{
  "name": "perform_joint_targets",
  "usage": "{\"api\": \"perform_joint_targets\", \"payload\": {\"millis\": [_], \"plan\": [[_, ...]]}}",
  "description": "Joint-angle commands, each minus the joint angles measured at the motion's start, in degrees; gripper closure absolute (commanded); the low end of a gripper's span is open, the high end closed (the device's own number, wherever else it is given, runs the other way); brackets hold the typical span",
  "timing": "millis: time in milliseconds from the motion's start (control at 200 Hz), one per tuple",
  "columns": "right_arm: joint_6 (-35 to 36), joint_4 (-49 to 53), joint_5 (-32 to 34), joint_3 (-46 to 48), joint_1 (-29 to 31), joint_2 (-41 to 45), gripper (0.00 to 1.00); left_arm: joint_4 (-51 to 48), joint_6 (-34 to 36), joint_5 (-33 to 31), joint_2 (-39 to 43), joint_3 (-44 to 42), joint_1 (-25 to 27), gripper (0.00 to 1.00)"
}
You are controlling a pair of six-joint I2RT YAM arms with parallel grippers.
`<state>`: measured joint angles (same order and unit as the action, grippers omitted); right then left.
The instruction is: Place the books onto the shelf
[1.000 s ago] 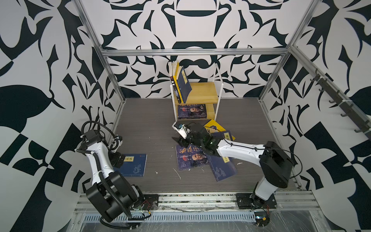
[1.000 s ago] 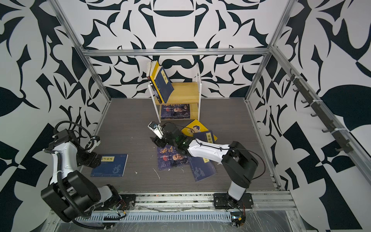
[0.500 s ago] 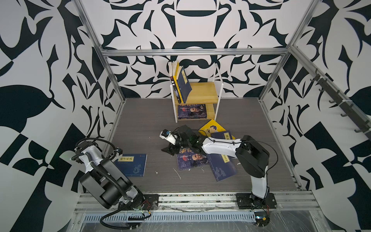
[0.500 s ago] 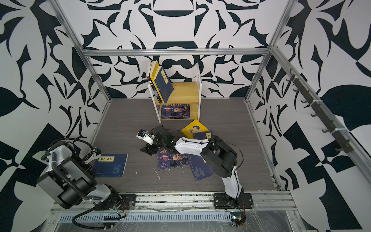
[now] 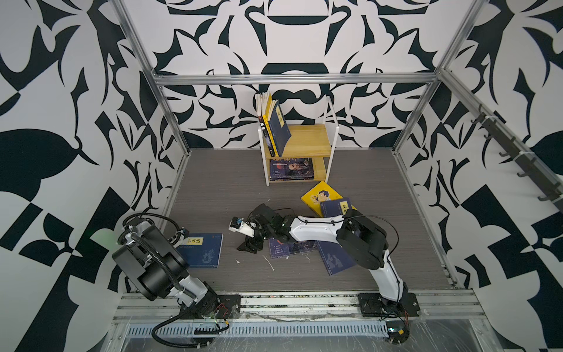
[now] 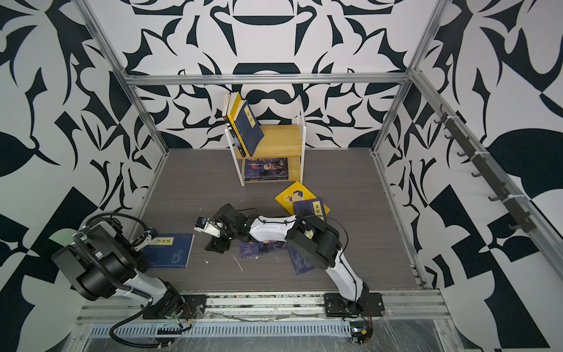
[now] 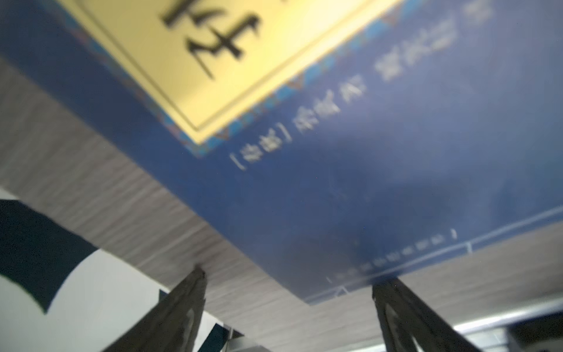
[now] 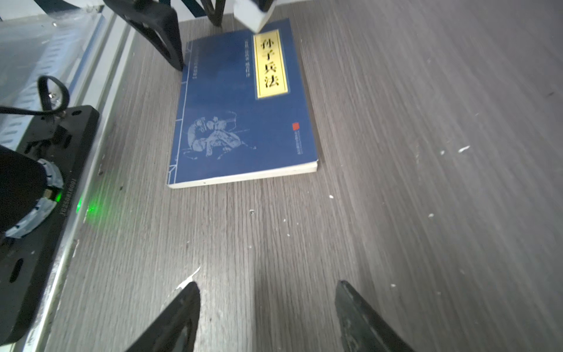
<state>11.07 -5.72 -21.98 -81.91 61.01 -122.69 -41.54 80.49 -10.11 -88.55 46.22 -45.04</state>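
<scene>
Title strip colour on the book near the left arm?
Yellow title strip, black characters; clearest in right wrist view.

Bright even light, soft shadows; top views bowed at edges; left wrist: navy book (image 7: pixel 365 183) blurred.

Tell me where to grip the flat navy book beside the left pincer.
Grip the navy book by the corner nearest the left pincer, coming low from the left in a top view: it lies flat, so only edges are grippable.
</scene>
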Motion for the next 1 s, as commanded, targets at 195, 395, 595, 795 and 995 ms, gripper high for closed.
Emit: {"api": "perform_joint_targets", "payload": {"millis": [195, 395, 595, 795, 995], "plan": [[-11.6, -0.3, 4.2, -4.3, -0.2, 0.1, 0.31, 0.2, -10.1, 9.7, -2.4, -4.2, 11.7, 0.21], [-22.5, 0.1, 4.5, -4.7, -0.2, 0.8, 0.33, 4.0, -16.6, 5.2, -3.7, -4.3, 21.8, 0.25], [-32.6, 3.4, 3.2, -7.1, -1.0, -1.7, 0.35, 0.7, -23.0, 6.1, -4.8, 0.7, 26.8, 0.26], [-41.1, -1.0, 2.8, -6.9, -3.1, -4.0, 0.39, -3.5, -28.4, 6.2, -8.7, 5.3, 33.3, 0.25], [-44.9, 1.2, 3.2, -7.4, -4.9, -5.7, 0.44, -7.0, -34.1, 7.4, -13.3, 9.5, 36.8, 0.25]]}}
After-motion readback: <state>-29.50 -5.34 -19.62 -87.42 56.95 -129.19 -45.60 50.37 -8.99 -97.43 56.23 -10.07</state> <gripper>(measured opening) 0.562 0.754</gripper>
